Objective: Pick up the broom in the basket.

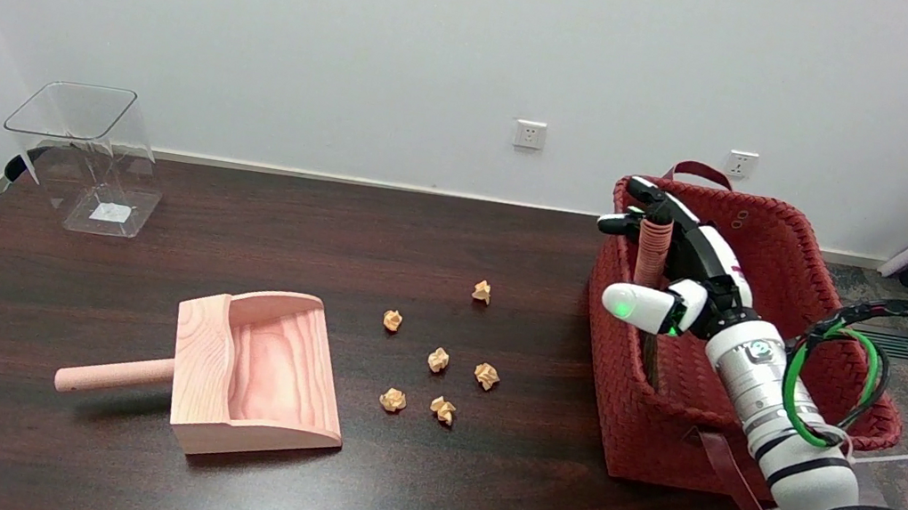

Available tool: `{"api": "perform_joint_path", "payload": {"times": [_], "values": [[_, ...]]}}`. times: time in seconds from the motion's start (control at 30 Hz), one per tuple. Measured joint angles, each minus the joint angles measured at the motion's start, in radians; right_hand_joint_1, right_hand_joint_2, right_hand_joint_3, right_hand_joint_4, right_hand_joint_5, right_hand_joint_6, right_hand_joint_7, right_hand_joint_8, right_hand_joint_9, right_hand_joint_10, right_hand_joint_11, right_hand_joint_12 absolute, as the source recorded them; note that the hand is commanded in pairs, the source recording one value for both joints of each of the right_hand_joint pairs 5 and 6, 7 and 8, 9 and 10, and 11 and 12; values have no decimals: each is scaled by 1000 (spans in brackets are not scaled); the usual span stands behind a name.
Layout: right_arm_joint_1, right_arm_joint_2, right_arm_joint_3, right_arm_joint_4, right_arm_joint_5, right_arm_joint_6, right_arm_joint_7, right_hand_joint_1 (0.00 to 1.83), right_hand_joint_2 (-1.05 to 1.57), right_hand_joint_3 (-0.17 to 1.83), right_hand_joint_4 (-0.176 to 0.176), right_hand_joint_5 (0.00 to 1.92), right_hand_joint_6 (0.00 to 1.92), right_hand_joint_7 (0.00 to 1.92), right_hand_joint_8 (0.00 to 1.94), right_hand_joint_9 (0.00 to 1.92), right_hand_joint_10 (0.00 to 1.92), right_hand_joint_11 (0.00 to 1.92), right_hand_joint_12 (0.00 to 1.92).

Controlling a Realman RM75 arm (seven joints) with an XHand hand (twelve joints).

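While far to the hand's left, at the dark wooden table's [470,509] left edge, stands a clear plastic square bin [86,155], well apart from everything else. Nearer, still well left and lower: a pale pink wooden dustpan [256,374], handle pointing left. Between dustpan and hand, six crumpled tan paper scraps [438,361] scattered over bare tabletop, leaving open room around them. Just beside the hand, a red woven basket [662,430] with dark red straps, near the table's right edge. Right hand [673,265] black and white, reaching over the basket's left wall, fingers still open around the upright ribbed pink handle of the broom [652,253]. Broom's lower part down inside the basket, mostly hidden; brush end not made out.
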Motion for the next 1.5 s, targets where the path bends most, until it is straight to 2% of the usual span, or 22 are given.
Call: {"api": "perform_joint_path", "payload": {"times": [0.1,0.2,0.3,0.37,0.43,0.63,0.7,0.97,1.1,1.2,1.27,1.3,1.33,1.43,1.5], "values": [[6,3,-7,-2,0,5,7,1105,-660,1233,0,405,405,953,953,405,405,405,405],[13,6,-15,-5,0,8,15,1114,-653,1375,0,580,580,1084,1084,580,580,580,580],[21,10,-23,-6,0,11,24,1085,-618,1441,0,719,719,1179,1179,719,719,719,719],[25,12,-28,-8,0,13,29,1078,-552,1463,0,815,815,1308,1308,815,815,815,815],[28,14,-32,-8,0,13,32,1056,-422,1429,0,994,994,1465,1465,994,994,994,994],[35,18,-44,-9,0,17,42,998,0,1063,0,1676,1676,1881,1881,1676,1676,1676,1676],[36,19,-46,-9,0,17,44,986,-8,1062,0,1894,1894,1920,1920,1894,1894,1894,1894],[37,20,-53,-11,0,20,50,1010,-531,1220,0,1920,1920,1920,1920,1920,1920,1920,1920],[38,20,-57,-11,0,21,52,1111,-750,1111,0,1920,1920,1920,1920,1920,1920,1920,1920],[38,20,-60,-11,0,22,53,1220,-525,934,0,1920,1920,1920,1920,1920,1920,1920,1920],[38,20,-62,-11,0,24,54,1266,-312,1064,0,1920,1920,1920,1920,1920,1920,1920,1920],[39,20,-63,-11,0,26,54,1307,-79,1107,0,1920,1920,1920,1920,1920,1920,1920,1920],[39,20,-64,-11,0,29,54,1366,247,1059,0,1920,1920,1920,1920,1920,1920,1920,1920],[39,21,-68,-12,0,37,54,1429,646,915,0,1920,1920,1920,1920,1920,1920,1920,1920],[40,22,-70,-13,0,42,53,1445,765,857,0,1920,1920,1920,1920,1920,1920,1920,1920]]}}
